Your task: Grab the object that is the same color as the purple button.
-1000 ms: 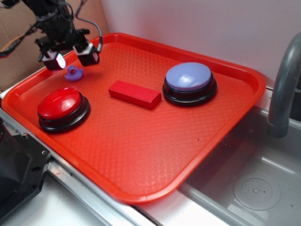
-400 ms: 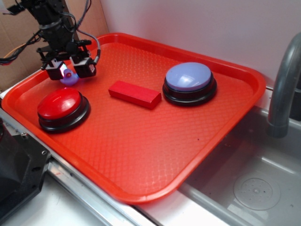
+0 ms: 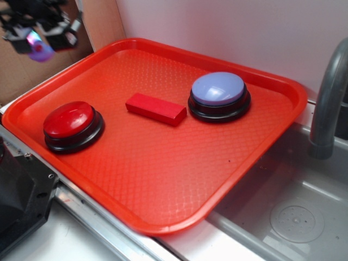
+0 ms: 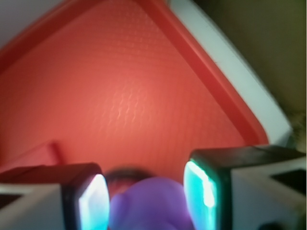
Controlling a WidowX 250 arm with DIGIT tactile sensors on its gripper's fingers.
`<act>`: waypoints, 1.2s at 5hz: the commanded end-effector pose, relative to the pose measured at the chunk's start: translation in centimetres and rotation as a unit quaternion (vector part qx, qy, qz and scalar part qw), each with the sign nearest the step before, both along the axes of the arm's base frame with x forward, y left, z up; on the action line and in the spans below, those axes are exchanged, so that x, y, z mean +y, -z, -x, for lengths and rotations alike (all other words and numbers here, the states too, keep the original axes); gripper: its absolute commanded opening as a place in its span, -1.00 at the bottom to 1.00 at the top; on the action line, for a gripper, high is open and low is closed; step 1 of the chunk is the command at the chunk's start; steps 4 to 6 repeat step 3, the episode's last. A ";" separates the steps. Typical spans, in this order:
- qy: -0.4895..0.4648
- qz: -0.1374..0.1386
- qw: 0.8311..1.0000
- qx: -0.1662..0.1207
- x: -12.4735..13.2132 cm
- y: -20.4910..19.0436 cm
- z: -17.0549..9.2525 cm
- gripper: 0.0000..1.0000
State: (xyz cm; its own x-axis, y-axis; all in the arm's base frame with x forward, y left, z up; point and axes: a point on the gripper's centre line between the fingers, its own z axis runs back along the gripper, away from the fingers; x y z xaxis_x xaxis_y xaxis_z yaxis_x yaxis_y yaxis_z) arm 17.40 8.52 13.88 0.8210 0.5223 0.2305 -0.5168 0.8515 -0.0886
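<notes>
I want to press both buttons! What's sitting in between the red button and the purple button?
The red block lies between the red button and the purple button, flat on the tray. The exterior view shows it.

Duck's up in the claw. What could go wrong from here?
1. Slip: the wrist view shows the duck low between the fingers, only its top in frame, so how deep the grip sits is unclear. A tiny toy may drop.
2. Tracking: the claw is at the exterior frame's top-left corner, blurred; more lift takes it out of view.
3. A dropped duck could land beyond the tray rim.
</notes>
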 end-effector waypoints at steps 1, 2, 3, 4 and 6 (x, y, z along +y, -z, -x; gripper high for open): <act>0.144 -0.013 0.989 0.012 -8.7 -6.6 2.4 -1.00; 0.197 -0.032 0.979 0.045 -12.9 -5.5 0.1 -1.00; 0.204 -0.029 0.977 0.057 -13.2 -4.5 -1.1 -1.00; 0.204 -0.029 0.977 0.057 -13.2 -4.5 -1.1 -1.00; 0.204 -0.029 0.977 0.057 -13.2 -4.5 -1.1 -1.00</act>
